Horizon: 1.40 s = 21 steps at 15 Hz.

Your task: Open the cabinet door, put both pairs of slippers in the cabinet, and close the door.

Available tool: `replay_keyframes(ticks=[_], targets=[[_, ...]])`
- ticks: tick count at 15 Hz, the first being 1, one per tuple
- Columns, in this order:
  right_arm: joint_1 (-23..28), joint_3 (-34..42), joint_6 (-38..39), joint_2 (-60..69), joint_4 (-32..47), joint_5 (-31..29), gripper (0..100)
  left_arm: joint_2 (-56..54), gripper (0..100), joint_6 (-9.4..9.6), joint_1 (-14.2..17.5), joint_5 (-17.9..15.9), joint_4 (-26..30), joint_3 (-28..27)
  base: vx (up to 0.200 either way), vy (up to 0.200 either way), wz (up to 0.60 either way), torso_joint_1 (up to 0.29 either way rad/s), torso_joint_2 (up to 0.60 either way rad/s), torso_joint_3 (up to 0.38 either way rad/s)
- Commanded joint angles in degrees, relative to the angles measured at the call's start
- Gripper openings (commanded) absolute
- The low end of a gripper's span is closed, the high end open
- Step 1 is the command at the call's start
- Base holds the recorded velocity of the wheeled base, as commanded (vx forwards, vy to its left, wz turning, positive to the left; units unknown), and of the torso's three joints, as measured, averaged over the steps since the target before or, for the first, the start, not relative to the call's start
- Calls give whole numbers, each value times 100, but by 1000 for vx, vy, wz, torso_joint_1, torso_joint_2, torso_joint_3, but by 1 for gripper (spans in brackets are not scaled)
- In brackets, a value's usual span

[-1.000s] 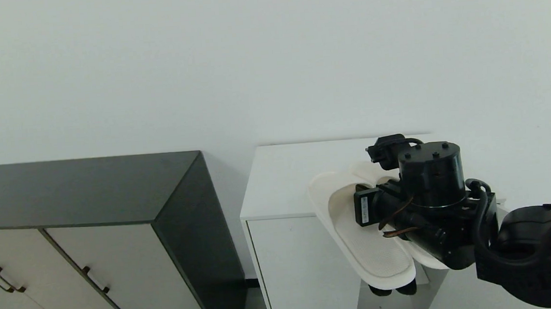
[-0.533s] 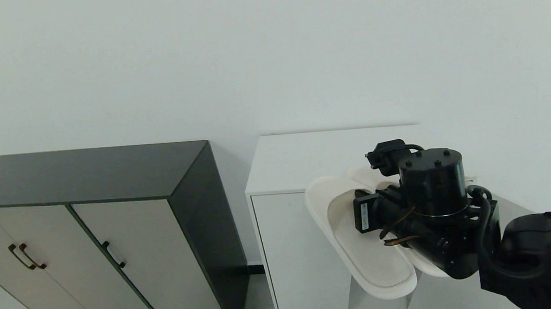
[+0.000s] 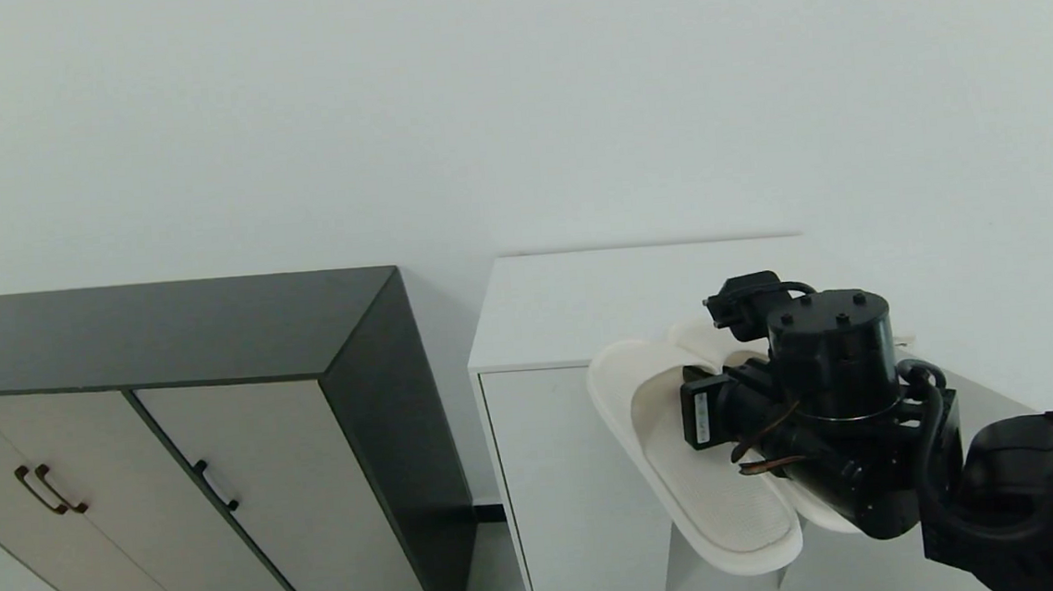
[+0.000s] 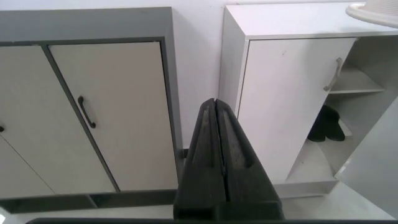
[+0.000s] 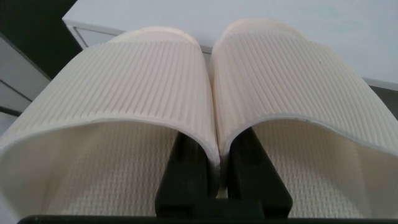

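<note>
Left of the white cabinet [image 3: 576,477], a dark cabinet [image 3: 167,330].

- Sideboard [image 3: 168,334] stands against the wall [image 3: 513,102], at 9 o'clock of the cabinet [image 3: 576,477], with a narrow gap between them.
- Cabinet backs onto the same wall. Its closed door [image 4: 292,106] lies on the sideboard's side, with the open compartment at 3 o'clock of that door.
- One pair of slippers [image 4: 329,124] sits inside the open compartment, below the shelf [image 4: 354,81].
- The held pair [image 3: 717,495] hangs before the cabinet front, toward its 3 o'clock side. The two slippers are side by side and touching on the right gripper [image 5: 214,180], one finger inside each.
- Left gripper [image 4: 216,143] is before the gap between the two units.
</note>
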<state>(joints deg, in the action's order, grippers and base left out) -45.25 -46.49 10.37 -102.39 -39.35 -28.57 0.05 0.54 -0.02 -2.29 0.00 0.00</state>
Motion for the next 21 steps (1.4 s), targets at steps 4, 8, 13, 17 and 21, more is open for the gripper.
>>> replay_keyframes(ticks=[4,8,13,17,21], targets=[[-10,9,-18,-9,-64,1,0,4,0,-1,2,1,0,0,0,-200,0,1,1,2],[-10,26,-18,0,-81,1,0,-5,0,-1,-6,1,0,0,0,-200,0,4,5,5],[-10,53,-18,35,-117,1,0,4,0,-1,2,1,0,0,0,-200,0,5,-1,0],[-19,97,-27,44,-275,10,0,-5,0,-1,-6,1,0,0,0,-100,0,0,0,0],[-89,149,-35,70,-328,10,0,-5,0,-1,-6,1,0,0,0,0,0,0,0,0]])
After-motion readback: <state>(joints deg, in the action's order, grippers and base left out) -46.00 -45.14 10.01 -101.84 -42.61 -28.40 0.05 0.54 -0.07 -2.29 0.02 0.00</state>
